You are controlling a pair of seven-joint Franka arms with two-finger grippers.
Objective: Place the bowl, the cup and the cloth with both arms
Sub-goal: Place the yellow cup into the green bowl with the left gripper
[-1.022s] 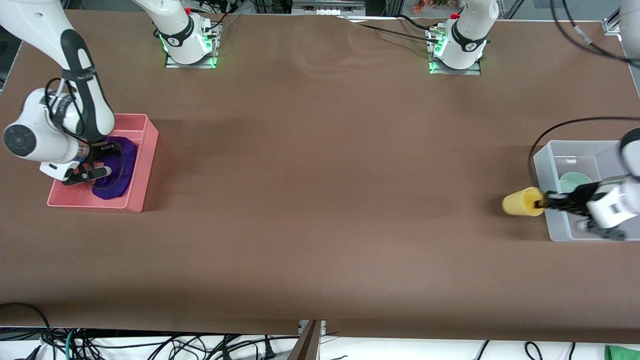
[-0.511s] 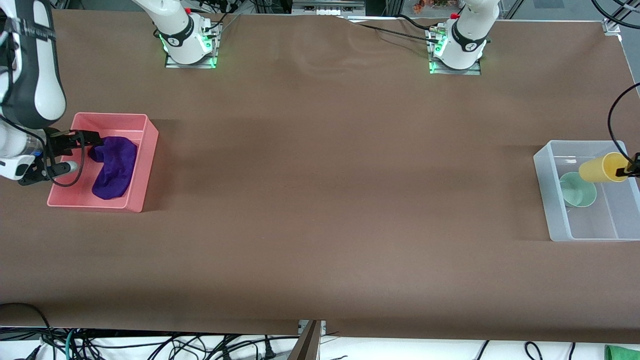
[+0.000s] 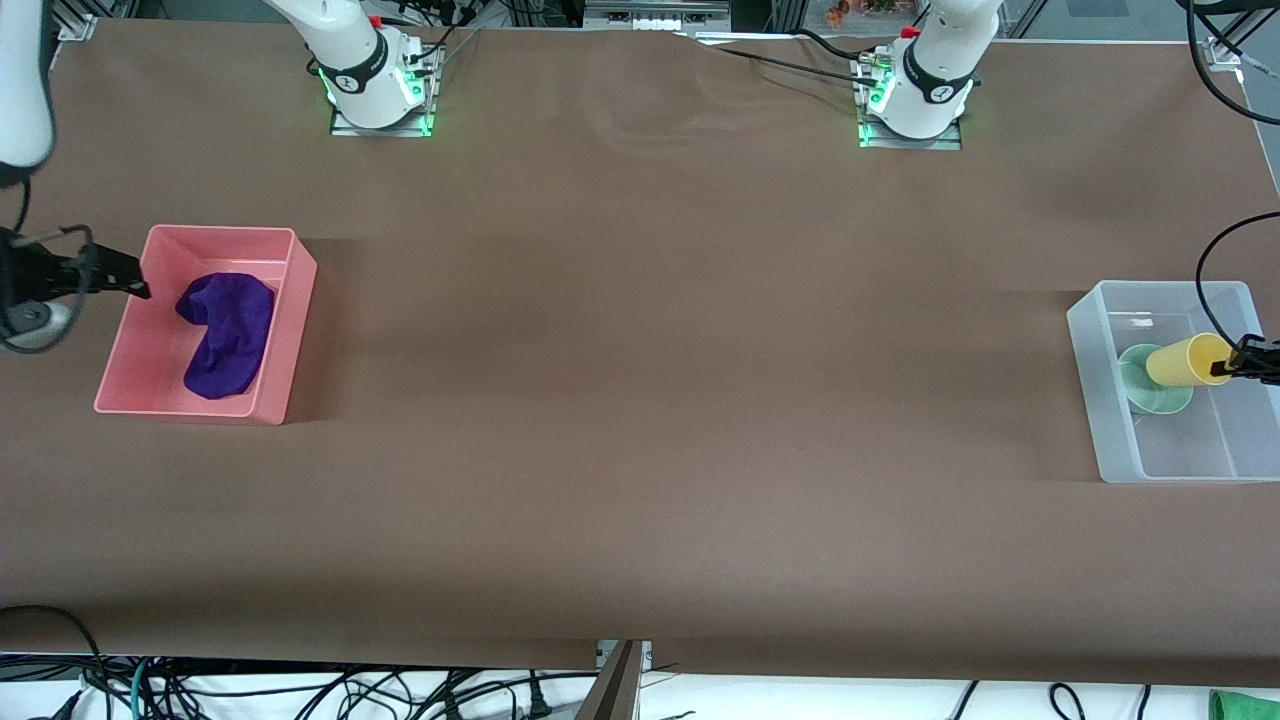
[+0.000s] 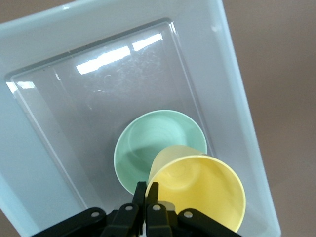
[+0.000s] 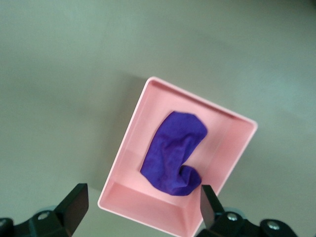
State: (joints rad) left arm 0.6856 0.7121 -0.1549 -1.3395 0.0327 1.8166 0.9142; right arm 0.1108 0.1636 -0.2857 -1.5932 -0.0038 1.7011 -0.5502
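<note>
Brown table (image 3: 640, 400) mid-span bare; left tool (image 4: 146, 193) pinching cup (image 4: 202, 185) rim over clear bin (image 3: 1100, 400); right tool (image 5: 143, 210) released

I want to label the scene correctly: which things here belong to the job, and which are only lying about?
Job:
- cup, held by the left gripper over the clear bin
- bowl, in that bin
- cloth, in the pink tray
- right gripper, open

Lying about:
- cables under the table edge

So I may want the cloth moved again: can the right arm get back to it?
Probably yes: the cloth lies uncovered in the pink bin, and the open right gripper is above it.
</note>
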